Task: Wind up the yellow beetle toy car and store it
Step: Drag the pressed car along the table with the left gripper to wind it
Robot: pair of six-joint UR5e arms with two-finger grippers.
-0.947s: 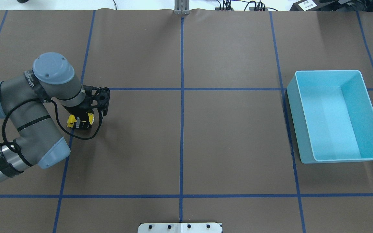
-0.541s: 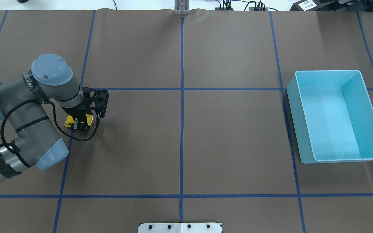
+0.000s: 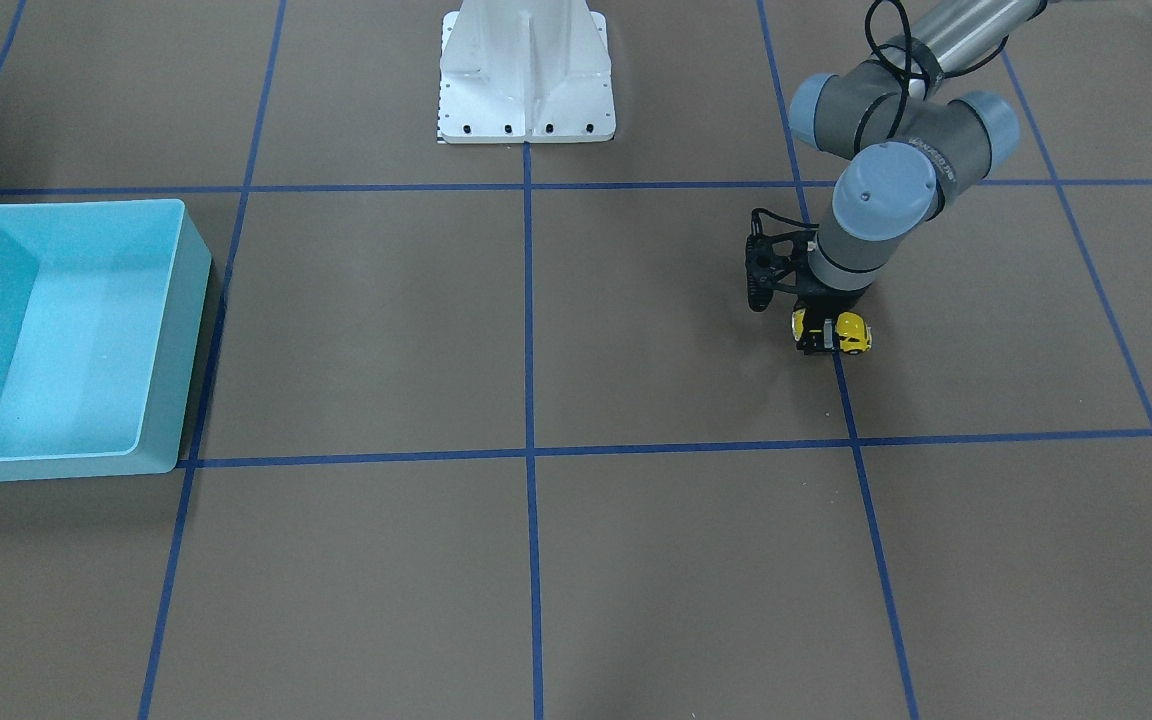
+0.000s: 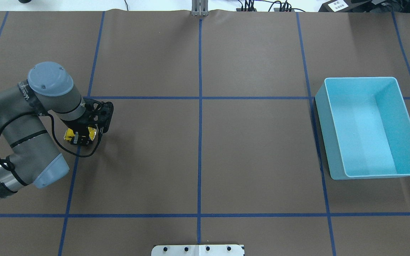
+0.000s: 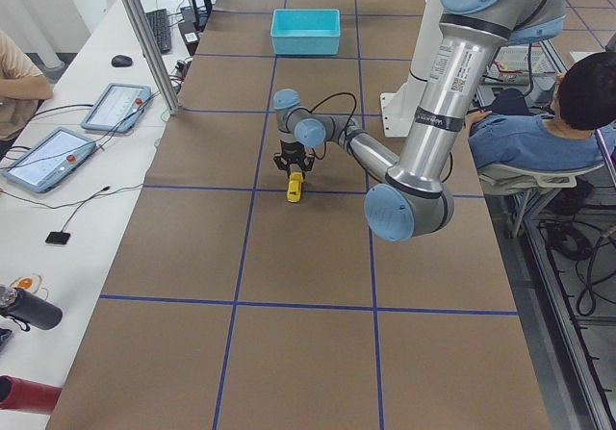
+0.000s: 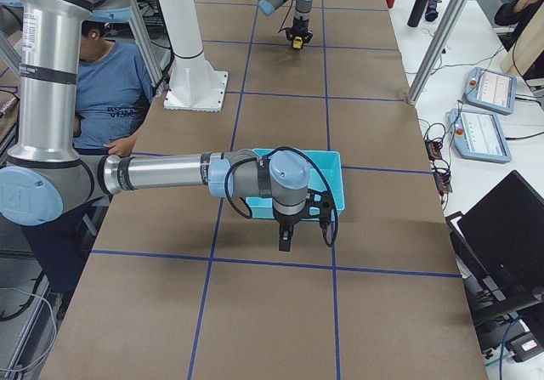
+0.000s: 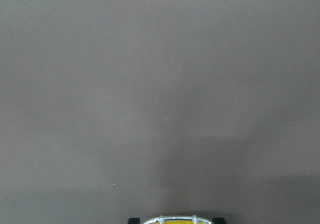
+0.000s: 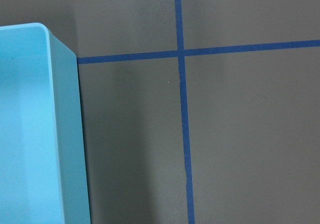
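Observation:
The yellow beetle toy car is down at the brown mat on the robot's left side, on a blue tape line. My left gripper stands straight over it and is shut on the car's sides. The car also shows in the front-facing view, in the exterior left view, and as a yellow sliver at the bottom edge of the left wrist view. The turquoise bin is empty at the far right. My right gripper hangs beside the bin; I cannot tell whether it is open or shut.
The white robot base plate sits at the table's robot-side edge. Blue tape lines grid the mat. A side table with tablets and seated people border the table's long sides. The bin's wall fills the left of the right wrist view.
My left arm has slid to the left in the overhead view, and the yellow car has moved with it in the shut gripper. The bin has not moved.

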